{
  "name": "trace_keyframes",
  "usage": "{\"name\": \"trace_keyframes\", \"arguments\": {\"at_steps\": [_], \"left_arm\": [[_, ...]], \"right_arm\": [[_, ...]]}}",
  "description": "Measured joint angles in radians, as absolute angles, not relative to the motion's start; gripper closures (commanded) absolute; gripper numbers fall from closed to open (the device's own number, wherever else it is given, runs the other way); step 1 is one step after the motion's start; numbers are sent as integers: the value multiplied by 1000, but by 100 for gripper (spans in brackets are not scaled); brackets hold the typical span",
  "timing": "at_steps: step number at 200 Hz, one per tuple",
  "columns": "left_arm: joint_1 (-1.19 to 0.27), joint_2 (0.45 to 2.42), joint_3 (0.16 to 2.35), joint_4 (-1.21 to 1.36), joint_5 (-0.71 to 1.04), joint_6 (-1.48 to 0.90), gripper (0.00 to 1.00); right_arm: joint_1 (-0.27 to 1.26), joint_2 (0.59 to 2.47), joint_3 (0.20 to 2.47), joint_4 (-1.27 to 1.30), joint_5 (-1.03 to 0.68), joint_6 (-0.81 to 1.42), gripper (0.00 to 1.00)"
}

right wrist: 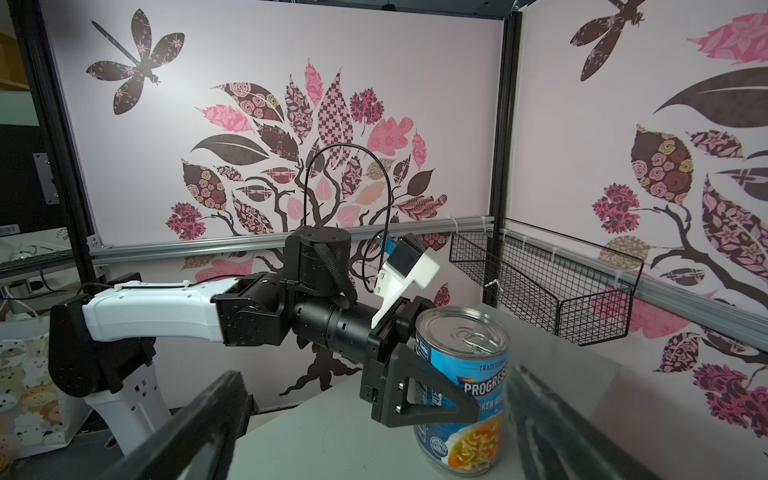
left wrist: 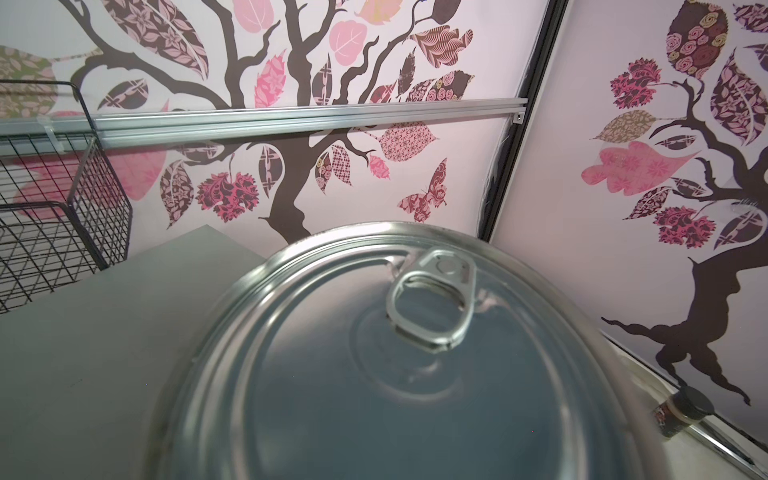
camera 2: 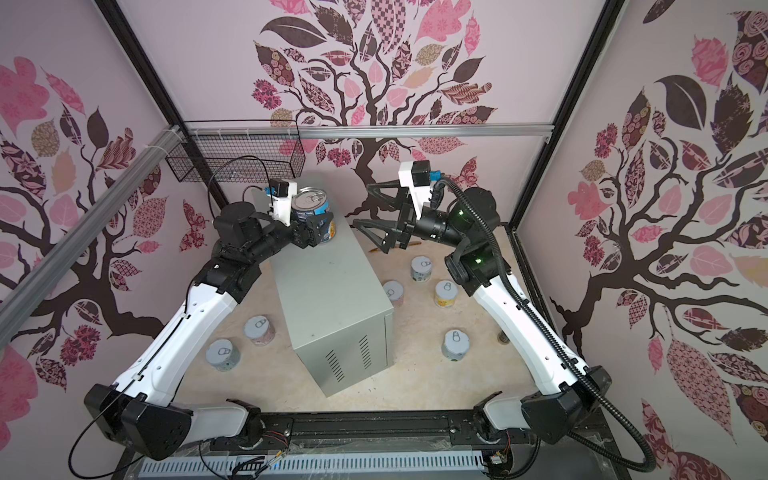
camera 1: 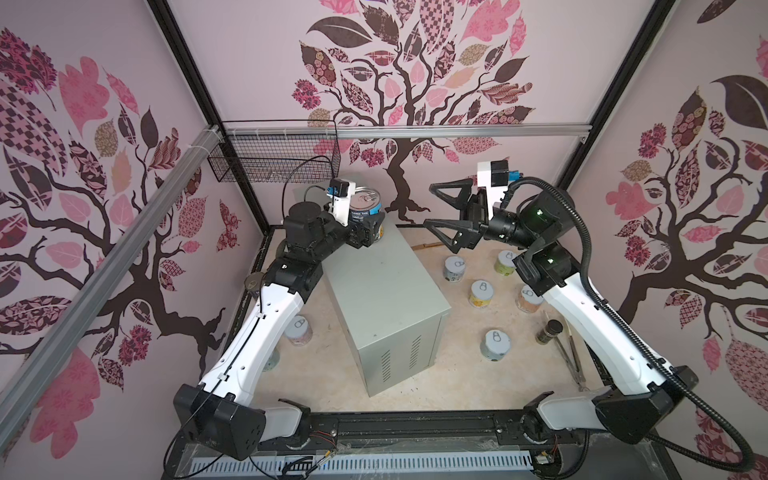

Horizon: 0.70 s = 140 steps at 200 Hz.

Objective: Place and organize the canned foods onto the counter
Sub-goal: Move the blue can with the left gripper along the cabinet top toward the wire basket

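Blue can (camera 1: 365,198) stands upright on the far end of the counter (camera 1: 386,291). Left gripper (camera 1: 371,227) straddles it. One finger looks to touch the label, but I cannot tell whether the can is pinched. Right gripper (camera 1: 430,205) is spread wide and empty, in the air just right of the counter's far end. Short cans (camera 1: 482,293) stand on the table (camera 1: 436,374), left and right of the counter.

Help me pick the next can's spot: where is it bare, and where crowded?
The top of the counter is bare from the blue soup can at its far end down to the vented near end. The floor before that end is bare too. Crowded: five short cans right of the counter, two more left of it.
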State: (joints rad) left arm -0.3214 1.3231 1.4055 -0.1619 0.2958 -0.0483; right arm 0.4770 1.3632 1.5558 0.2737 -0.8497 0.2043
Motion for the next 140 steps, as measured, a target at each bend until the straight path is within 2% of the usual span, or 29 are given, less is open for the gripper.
{"name": "trace_keyframes", "arguments": {"at_steps": [39,89,140], "left_arm": [[-321,1323,1405,-160,286,-50,33],[-318,1323,1407,-169,229,-44,34],[-243,1386,1491,-216,213,-51,36]], "right_arm": [[477,1363,1556,274,-849,202,0],[477,1364,1556,277,-849,204,0],[477,1391,1556,292,-844,207,0]]}}
